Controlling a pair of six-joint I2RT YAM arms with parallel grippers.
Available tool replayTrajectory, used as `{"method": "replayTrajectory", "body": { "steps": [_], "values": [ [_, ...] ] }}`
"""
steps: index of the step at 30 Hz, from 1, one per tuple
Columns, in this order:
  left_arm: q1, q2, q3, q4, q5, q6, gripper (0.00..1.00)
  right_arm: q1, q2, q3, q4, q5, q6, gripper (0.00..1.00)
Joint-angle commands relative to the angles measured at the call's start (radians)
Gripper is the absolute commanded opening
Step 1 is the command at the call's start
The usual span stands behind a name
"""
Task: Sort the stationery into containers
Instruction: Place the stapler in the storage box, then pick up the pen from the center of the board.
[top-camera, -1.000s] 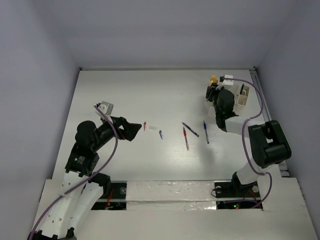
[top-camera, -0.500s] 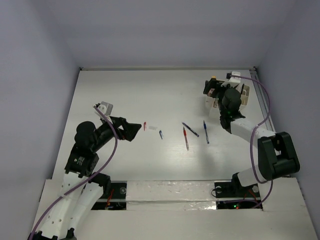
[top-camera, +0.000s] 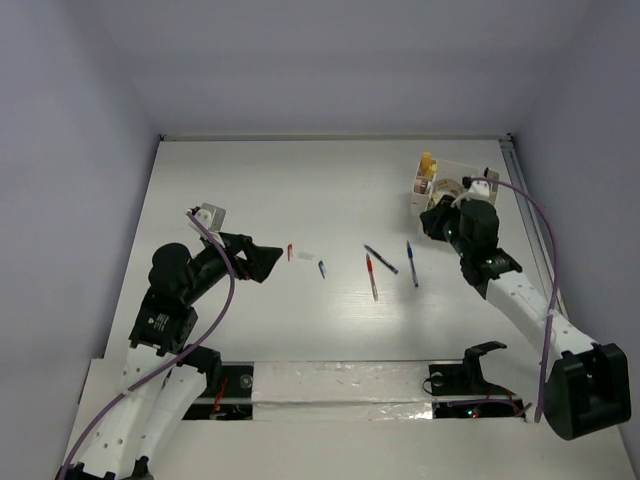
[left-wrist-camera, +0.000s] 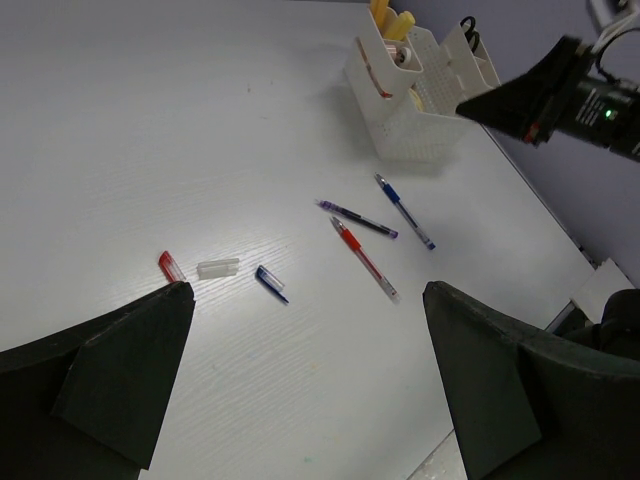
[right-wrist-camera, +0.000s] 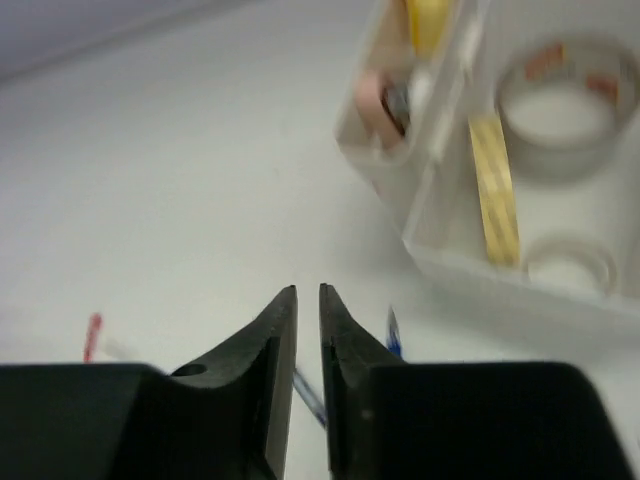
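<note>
A white table (top-camera: 230, 190) seen from above, one robot arm at each near corner. A cream-white organizer (top-camera: 447, 187) stands far to the right. In its compartments are a beige tape roll (right-wrist-camera: 560, 105), a smaller roll (right-wrist-camera: 565, 265) nearer the front wall, a pink block (right-wrist-camera: 375, 105), yellow blocks (left-wrist-camera: 390, 20) and the black handles of scissors (left-wrist-camera: 468, 30).

The right claw (top-camera: 432, 215) hangs just on the near side of the organizer, at its left corner. Its two black fingers are drawn almost together — only a thin slit shows between them, and nothing is held there.

Three pens lie loose on the table near the middle, left of the organizer: a blue pen (top-camera: 412, 264) closest to it, a dark pen (top-camera: 380, 259) beside that, and a red pen (top-camera: 371, 276) touching or nearly touching the dark one's far end. Further left lie three small pieces close together: a blue cap (top-camera: 322, 268), a clear piece (top-camera: 306, 256) and a red cap (top-camera: 289, 251).

The left claw (top-camera: 265, 260) is well above the table just left of the red cap — fingers spread wide apart, empty, pointing toward the caps.
</note>
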Motion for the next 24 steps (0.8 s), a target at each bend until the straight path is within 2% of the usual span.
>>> {"method": "replayTrajectory", "body": {
  "steps": [1, 3, 4, 5, 7, 12, 15, 16, 24],
  "values": [
    [-0.002, -0.011, -0.002, 0.047, 0.011, 0.012, 0.99, -0.005, -0.050, -0.080, -0.269, -0.034, 0.047, 0.32],
    [-0.002, -0.011, -0.001, 0.046, 0.008, 0.009, 0.99, -0.005, -0.039, -0.094, -0.323, -0.025, 0.047, 0.47],
    [-0.002, -0.012, -0.002, 0.046, 0.006, 0.009, 0.99, -0.005, -0.020, -0.089, -0.338, -0.022, 0.057, 0.59],
    [-0.002, -0.014, -0.002, 0.046, 0.006, 0.011, 0.99, -0.005, -0.007, -0.080, -0.331, -0.035, 0.047, 0.79],
    [-0.002, -0.018, -0.004, 0.046, 0.005, 0.009, 0.99, -0.005, 0.040, -0.051, -0.338, -0.037, 0.044, 0.83],
    [-0.013, -0.037, -0.004, 0.043, 0.003, 0.009, 0.99, -0.005, 0.216, -0.019, -0.305, -0.069, 0.067, 0.81],
    [-0.035, -0.045, -0.002, 0.039, 0.000, 0.009, 0.99, -0.005, 0.269, -0.022, -0.284, -0.021, 0.097, 0.73],
    [-0.035, -0.051, -0.002, 0.041, -0.003, 0.009, 0.99, -0.005, 0.284, -0.031, -0.271, -0.010, 0.116, 0.67],
    [-0.094, -0.106, 0.002, 0.027, -0.047, 0.008, 0.99, 0.004, 0.402, 0.000, -0.295, 0.033, 0.137, 0.55]
  ]
}}
